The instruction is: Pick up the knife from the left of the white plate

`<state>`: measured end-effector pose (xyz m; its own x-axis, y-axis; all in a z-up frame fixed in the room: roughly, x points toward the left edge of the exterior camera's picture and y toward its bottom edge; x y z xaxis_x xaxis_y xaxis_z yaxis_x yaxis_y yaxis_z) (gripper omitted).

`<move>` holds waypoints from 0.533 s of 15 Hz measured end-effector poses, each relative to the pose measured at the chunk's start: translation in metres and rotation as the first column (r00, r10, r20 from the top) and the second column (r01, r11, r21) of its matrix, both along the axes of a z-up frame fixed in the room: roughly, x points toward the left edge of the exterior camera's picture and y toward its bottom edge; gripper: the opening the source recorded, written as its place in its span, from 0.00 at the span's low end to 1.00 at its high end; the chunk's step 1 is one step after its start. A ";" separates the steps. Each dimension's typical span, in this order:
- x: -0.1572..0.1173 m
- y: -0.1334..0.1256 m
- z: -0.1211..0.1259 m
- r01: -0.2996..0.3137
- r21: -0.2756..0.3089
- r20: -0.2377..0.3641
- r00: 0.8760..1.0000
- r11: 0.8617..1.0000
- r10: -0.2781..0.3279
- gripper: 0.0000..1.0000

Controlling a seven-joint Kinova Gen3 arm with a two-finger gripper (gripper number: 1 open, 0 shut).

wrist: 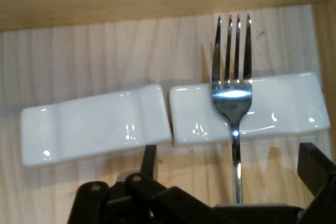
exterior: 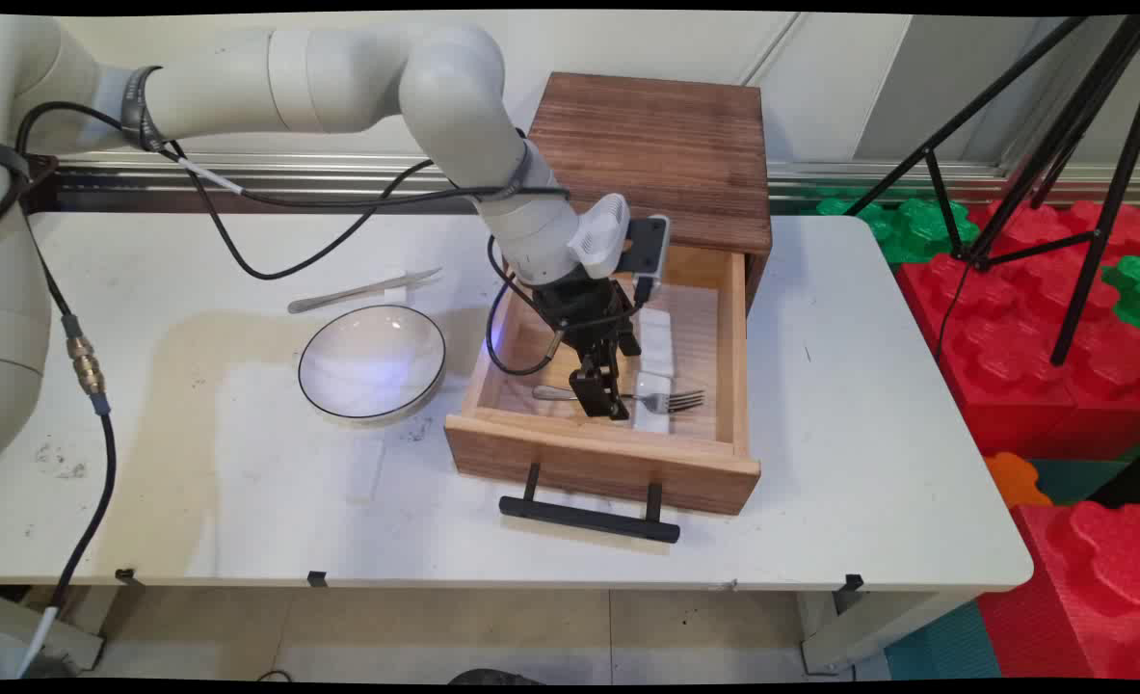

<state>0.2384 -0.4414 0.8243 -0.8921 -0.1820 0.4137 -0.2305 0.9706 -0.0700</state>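
Observation:
My gripper (exterior: 601,397) reaches down into the pulled-out wooden drawer (exterior: 608,445). It is open, and in the hand view one finger (wrist: 149,157) stands left and the other finger (wrist: 315,163) stands right of the handle of a metal fork (wrist: 233,95). The fork (exterior: 677,398) lies flat on the drawer floor with its neck across a white ceramic rest (wrist: 283,109). A second white rest (wrist: 89,127) lies end to end with the first. In the main view the two rests (exterior: 655,342) sit along the drawer's right half.
The drawer belongs to a dark wooden box (exterior: 656,145) at the table's back. Left of the drawer stand a white bowl (exterior: 372,361) and a metal utensil (exterior: 362,289). A black handle (exterior: 589,516) juts from the drawer front. Tripod legs (exterior: 1061,145) and red foam blocks (exterior: 1042,328) stand at the right.

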 end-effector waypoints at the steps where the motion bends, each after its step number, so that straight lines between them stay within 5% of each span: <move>1: 0.001 0.000 0.002 -0.002 -0.002 -0.003 1.000 1.000 0.002 1.00; 8: 0.024 0.002 0.047 -0.057 -0.049 -0.072 0.996 0.997 0.054 1.00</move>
